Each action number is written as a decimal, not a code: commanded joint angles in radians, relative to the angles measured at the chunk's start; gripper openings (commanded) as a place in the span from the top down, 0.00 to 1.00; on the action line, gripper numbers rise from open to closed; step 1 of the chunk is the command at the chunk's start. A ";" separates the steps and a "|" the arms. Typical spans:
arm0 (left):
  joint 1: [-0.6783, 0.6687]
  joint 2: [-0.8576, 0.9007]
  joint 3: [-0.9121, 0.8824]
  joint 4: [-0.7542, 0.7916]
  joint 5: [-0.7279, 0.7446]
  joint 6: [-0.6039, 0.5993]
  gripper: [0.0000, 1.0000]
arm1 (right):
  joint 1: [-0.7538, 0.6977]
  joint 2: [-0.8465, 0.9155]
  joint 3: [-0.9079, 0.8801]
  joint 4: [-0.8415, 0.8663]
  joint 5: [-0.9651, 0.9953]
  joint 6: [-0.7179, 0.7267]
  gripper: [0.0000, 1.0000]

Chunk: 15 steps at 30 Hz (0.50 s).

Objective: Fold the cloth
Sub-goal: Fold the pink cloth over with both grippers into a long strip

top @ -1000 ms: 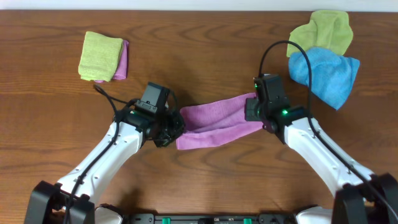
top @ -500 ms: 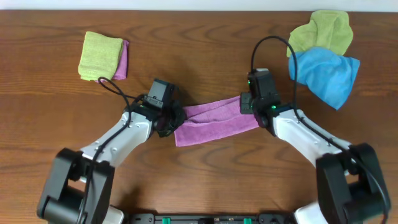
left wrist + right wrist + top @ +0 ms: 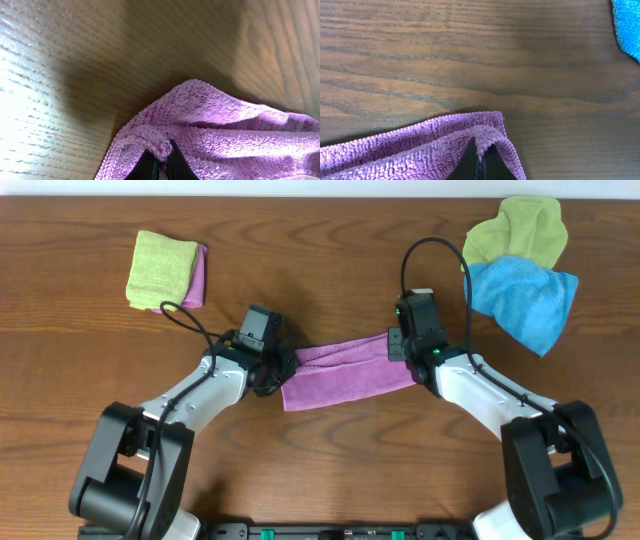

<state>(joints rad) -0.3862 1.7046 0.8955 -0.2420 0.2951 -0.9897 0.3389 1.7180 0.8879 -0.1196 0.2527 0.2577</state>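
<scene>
Pinching both ends of the cloth (image 3: 345, 372)

Two arms are holding the mauve cloth as a doubled band stretching left to right over the middle of the table (image 3: 320, 260). The left gripper (image 3: 161, 161) is clamping its left end, the right gripper (image 3: 480, 159) its right end, both closed tight on fabric.

1. One cloth (image 3: 410, 150), mauve-purple, fuzzy, layered; lower left to centre.
2. One right gripper (image 3: 480, 159), bottom centre; dark fingertips pinched together on a fold of the cloth's edge.
3. One table (image 3: 470, 55), dark wood grain.
4. One blue cloth (image 3: 627, 25), edge only, top right, well apart.
</scene>
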 commanded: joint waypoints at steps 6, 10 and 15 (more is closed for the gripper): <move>0.007 0.008 0.096 -0.013 -0.014 0.037 0.94 | -0.005 0.005 0.001 0.004 0.043 -0.012 0.99; 0.007 0.006 0.114 -0.017 -0.037 0.051 0.94 | -0.019 0.005 0.001 0.007 0.048 -0.012 0.99; 0.007 0.008 0.114 -0.026 -0.092 0.055 0.94 | -0.047 0.005 0.001 0.010 0.047 -0.012 0.99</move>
<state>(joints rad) -0.3862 1.7054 0.9855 -0.2619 0.2642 -0.9604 0.3099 1.7180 0.8879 -0.1139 0.2749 0.2546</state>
